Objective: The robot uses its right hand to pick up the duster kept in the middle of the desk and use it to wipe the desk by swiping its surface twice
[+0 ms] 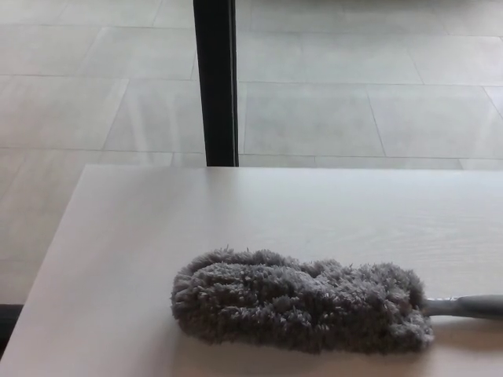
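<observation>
A fluffy grey duster (299,300) lies flat on the pale wooden desk (236,212), near the front edge of the picture. Its grey handle (468,305) runs off toward the right edge of the head view. Neither of my hands shows anywhere in the picture, and nothing touches the duster.
The desk's left edge slants from the far corner (88,168) down to the picture's bottom left. A black vertical post (216,78) stands behind the desk's far edge. Grey tiled floor (354,102) lies beyond.
</observation>
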Available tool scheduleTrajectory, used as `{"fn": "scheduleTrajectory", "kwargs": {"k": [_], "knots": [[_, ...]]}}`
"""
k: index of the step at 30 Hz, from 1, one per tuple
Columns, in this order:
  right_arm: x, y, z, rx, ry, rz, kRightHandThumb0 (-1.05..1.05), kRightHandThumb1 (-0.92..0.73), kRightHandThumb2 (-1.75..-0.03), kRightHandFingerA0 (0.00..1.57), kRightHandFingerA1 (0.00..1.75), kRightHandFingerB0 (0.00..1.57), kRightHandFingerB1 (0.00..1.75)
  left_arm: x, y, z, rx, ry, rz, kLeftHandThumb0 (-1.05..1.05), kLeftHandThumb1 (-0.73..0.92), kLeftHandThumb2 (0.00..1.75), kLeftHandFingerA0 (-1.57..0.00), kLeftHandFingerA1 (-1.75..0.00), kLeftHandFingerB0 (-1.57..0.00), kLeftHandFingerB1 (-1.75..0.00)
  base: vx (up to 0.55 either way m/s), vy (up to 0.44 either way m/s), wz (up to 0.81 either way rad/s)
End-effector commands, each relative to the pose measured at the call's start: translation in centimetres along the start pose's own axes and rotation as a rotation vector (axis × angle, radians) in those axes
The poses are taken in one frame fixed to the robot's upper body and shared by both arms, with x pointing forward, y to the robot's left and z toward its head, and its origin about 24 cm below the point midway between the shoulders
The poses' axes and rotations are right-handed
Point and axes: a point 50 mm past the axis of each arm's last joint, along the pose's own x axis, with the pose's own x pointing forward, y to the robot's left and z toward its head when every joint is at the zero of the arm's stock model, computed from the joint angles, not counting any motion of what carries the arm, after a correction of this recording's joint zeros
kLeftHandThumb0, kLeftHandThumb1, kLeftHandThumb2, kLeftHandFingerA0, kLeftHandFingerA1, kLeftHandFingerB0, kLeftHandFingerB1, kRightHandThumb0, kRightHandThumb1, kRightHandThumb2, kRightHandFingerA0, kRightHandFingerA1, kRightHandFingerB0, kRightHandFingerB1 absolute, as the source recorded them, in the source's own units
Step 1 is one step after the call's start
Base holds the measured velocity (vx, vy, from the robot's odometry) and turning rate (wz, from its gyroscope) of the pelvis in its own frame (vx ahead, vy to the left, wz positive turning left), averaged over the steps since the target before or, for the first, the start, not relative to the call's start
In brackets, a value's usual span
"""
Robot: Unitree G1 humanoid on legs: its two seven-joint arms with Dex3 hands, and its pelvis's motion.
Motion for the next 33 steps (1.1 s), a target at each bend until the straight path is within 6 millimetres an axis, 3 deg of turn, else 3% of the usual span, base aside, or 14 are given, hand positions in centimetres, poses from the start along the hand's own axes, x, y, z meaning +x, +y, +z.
{"fn": "scheduleTrajectory", "kwargs": {"k": [1, 2, 4, 5, 12, 13, 15, 16, 22, 23, 24, 25, 31, 33], "knots": [[1.4, 8.0, 12.3, -0.030, -0.446, 0.373, -0.87, -0.67, -0.61, 0.08, 0.36, 0.01, 0.28, 0.0, 1.0, 0.8, -0.037, -0.050, 0.044, -0.43, 0.47, 0.54, -1.03, -1.20, -0.72, -0.49, 0.00, 0.000, 0.00], [0.1, 11.4, 14.1, -0.078, -0.563, 0.458, -0.40, -0.27, -0.93, 0.00, 0.51, 0.00, 0.51, 0.0, 1.0, 0.6, -0.056, -0.034, 0.036, -0.42, 0.48, 0.55, -1.01, -1.28, -0.66, -0.48, 0.00, 0.000, 0.00], [-0.8, 13.1, 15.1, -0.117, -0.602, 0.497, -0.83, -0.65, -0.61, 0.21, 0.42, 0.13, 0.26, 0.0, 0.8, 0.5, -0.051, -0.032, 0.035, -0.43, 0.48, 0.55, -0.98, -1.24, -0.67, -0.48, 0.00, 0.000, 0.00], [-1.4, 14.4, 15.6, -0.128, -0.624, 0.534, -0.82, -0.50, -0.89, 0.17, 0.50, 0.07, 0.38, 0.1, 0.7, 0.5, -0.054, -0.029, 0.037, -0.43, 0.48, 0.55, -0.97, -1.20, -0.68, -0.47, 0.00, 0.000, 0.00], [-4.9, 21.4, 14.3, -0.311, -0.667, 0.796, -0.82, -0.52, -0.89, 0.21, 0.50, 0.11, 0.39, 0.1, 1.0, 0.9, -0.030, -0.038, 0.042, -0.46, 0.46, 0.55, -1.02, -1.23, -0.70, -0.48, 0.00, 0.000, 0.00], [-5.9, 22.9, 13.2, -0.351, -0.656, 0.868, -0.83, -0.65, -0.60, 0.21, 0.41, 0.18, 0.28, 0.1, 0.9, 0.9, -0.052, -0.039, 0.038, -0.43, 0.47, 0.54, -1.03, -1.21, -0.70, -0.49, 0.00, 0.000, 0.00], [-6.4, 23.3, 12.8, -0.354, -0.637, 0.900, -0.82, -0.64, -0.60, 0.19, 0.41, 0.17, 0.29, 0.1, 1.0, 0.9, -0.057, -0.038, 0.033, -0.43, 0.47, 0.54, -1.01, -1.25, -0.69, -0.49, 0.00, 0.000, 0.00], [-6.9, 24.0, 12.0, -0.411, -0.631, 0.937, -0.85, -0.53, -0.92, 0.14, 0.50, 0.07, 0.41, 0.1, 1.0, 0.9, -0.052, -0.041, 0.025, -0.44, 0.47, 0.54, -1.00, -1.27, -0.67, -0.48, 0.00, 0.000, 0.00], [-9.2, 26.5, 8.3, -0.553, -0.572, 1.109, -0.84, -0.54, -0.91, 0.10, 0.51, 0.06, 0.41, 0.1, 1.1, 1.2, -0.026, -0.052, 0.024, -0.45, 0.46, 0.54, -1.02, -1.19, -0.72, -0.49, 0.00, 0.000, 0.00], [-9.4, 26.8, 7.9, -0.578, -0.576, 1.124, -0.40, -0.31, -0.95, 0.01, 0.52, 0.00, 0.50, 0.2, 1.1, 1.3, -0.023, -0.055, 0.021, -0.46, 0.47, 0.54, -1.00, -1.20, -0.72, -0.48, 0.00, 0.000, 0.00], [-9.6, 27.1, 7.6, -0.573, -0.568, 1.141, -0.80, -0.65, -0.61, 0.12, 0.50, 0.15, 0.31, 0.2, 1.1, 1.3, -0.022, -0.053, 0.020, -0.45, 0.47, 0.54, -0.99, -1.21, -0.71, -0.48, 0.00, 0.000, 0.00], [-9.8, 27.6, 7.3, -0.557, -0.556, 1.158, -0.80, -0.51, -0.88, 0.13, 0.55, 0.11, 0.42, 0.2, 1.1, 1.4, -0.026, -0.056, 0.020, -0.44, 0.48, 0.55, -0.93, -1.15, -0.70, -0.48, 0.00, 0.000, 0.00], [-9.6, 28.7, 6.5, -0.756, -0.630, 1.129, -0.85, -0.55, -0.95, 0.15, 0.55, 0.07, 0.43, 0.2, 0.9, 1.4, -0.043, -0.054, 0.016, -0.43, 0.48, 0.55, -0.90, -1.06, -0.70, -0.49, 0.00, 0.000, 0.00], [-9.2, 29.0, 6.2, -0.848, -0.670, 1.115, -0.85, -0.71, -0.62, 0.17, 0.56, 0.13, 0.32, 0.2, 0.9, 1.5, -0.038, -0.059, 0.012, -0.46, 0.47, 0.55, -0.96, -1.11, -0.72, -0.48, 0.00, 0.000, 0.00]]}}
